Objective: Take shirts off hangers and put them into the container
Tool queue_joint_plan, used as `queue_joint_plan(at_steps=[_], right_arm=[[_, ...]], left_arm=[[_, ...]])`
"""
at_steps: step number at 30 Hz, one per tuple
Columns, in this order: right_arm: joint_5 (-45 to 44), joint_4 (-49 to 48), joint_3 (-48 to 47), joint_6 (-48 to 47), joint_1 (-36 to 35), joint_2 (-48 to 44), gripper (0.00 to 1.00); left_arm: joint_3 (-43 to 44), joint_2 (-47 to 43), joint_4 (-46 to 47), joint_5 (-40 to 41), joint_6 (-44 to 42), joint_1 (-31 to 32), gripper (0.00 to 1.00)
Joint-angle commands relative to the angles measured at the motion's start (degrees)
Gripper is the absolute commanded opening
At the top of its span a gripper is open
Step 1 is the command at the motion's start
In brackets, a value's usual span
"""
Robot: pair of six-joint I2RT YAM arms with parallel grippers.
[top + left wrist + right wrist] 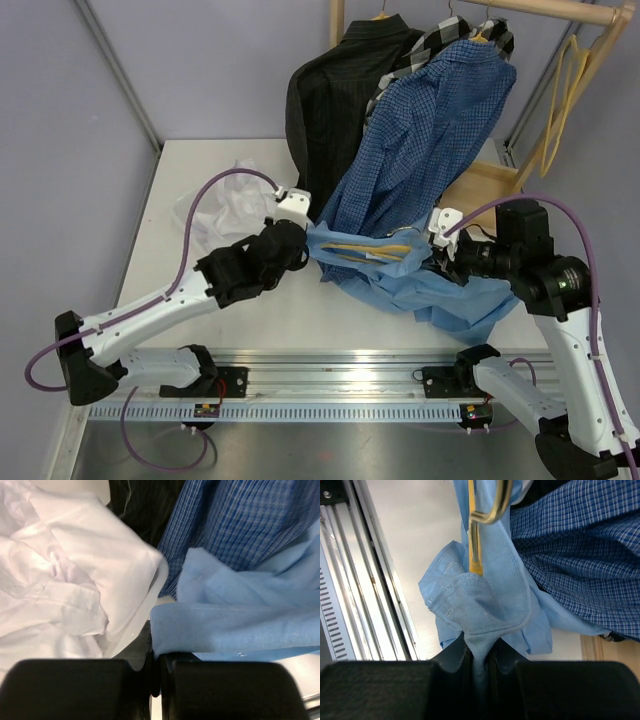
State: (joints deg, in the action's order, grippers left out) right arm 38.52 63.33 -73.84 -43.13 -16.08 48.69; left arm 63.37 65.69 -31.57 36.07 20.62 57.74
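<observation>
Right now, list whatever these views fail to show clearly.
Yellow hanger: top view, mostly buried inside the light blue shirt; right wrist view, cut by the top edge.
Black-and-white check shirt: top view, largely behind the dark blue check shirt.
White shirt: left wrist view, blurred, cut by the left edge.

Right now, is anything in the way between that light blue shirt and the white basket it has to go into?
Nothing visible stands between them. The light blue shirt, pinched by the left gripper and the right gripper, lies right beside the basket, which holds a white shirt. The yellow hanger is still inside the blue one.
</observation>
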Motion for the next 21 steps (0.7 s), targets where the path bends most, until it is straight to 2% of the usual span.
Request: queue_joint_plan(at_steps=[1,4,8,10,12,13,14,16,17,20,21], right_arm=[[3.13,5.31,-7.09,-5.73,0.61,-0.52,0.0],[4.8,6.89,-10.87,-6.0,0.52,0.0,0.0],[4.91,3.39,-13.52,0.22,0.69,0.71,0.0],[2.45,0.67,-13.0,3.31,0.78,0.97,0.0],[-0.37,-2.33,-12.12,6.39,0.87,1.23,0.0],[-0.81,-4.07,-11.77,7.44,0.78,1.41,0.0],[-1.08,-4.79,-10.98,9.54,0.96,1.32,0.0],[-0.47,-7.15,-10.01,11.92,1.22,1.67,0.0],[0.58,-7.78,-9.48,13.67,1.48,1.76,0.0],[1.03,-10.5,-7.46,16.76,1.75,2.29,0.0],[0.59,-11.03,-7.11,17.38,1.75,2.46,0.0]], left_arm=[[0.17,2.25,-7.63,9.45,-3.65,-0.78,0.0],[-1.49,2.07,-5.79,9.1,-4.62,-0.96,0.0],[-3.52,1.64,-3.5,6.65,-5.24,-1.4,0.0],[-5.01,0.15,-0.36,2.09,-5.59,-1.4,0.0],[-8.17,-3.8,3.51,-2.38,-5.51,-1.49,0.06],[-9.48,-5.3,4.93,-3.8,-5.42,-1.57,0.12],[-11.76,-8.7,6.25,-5.39,-5.5,-1.57,0.29],[-14.23,-12.06,10.03,-10.13,-6.29,-1.83,0.46],[-15.29,-13.99,11.08,-11.54,-6.47,-1.92,0.66],[-18.02,-19.54,13.03,-16.38,-7.79,-2.45,0.89],[-18.37,-21.55,13.03,-18.65,-8.75,-2.54,0.92]])
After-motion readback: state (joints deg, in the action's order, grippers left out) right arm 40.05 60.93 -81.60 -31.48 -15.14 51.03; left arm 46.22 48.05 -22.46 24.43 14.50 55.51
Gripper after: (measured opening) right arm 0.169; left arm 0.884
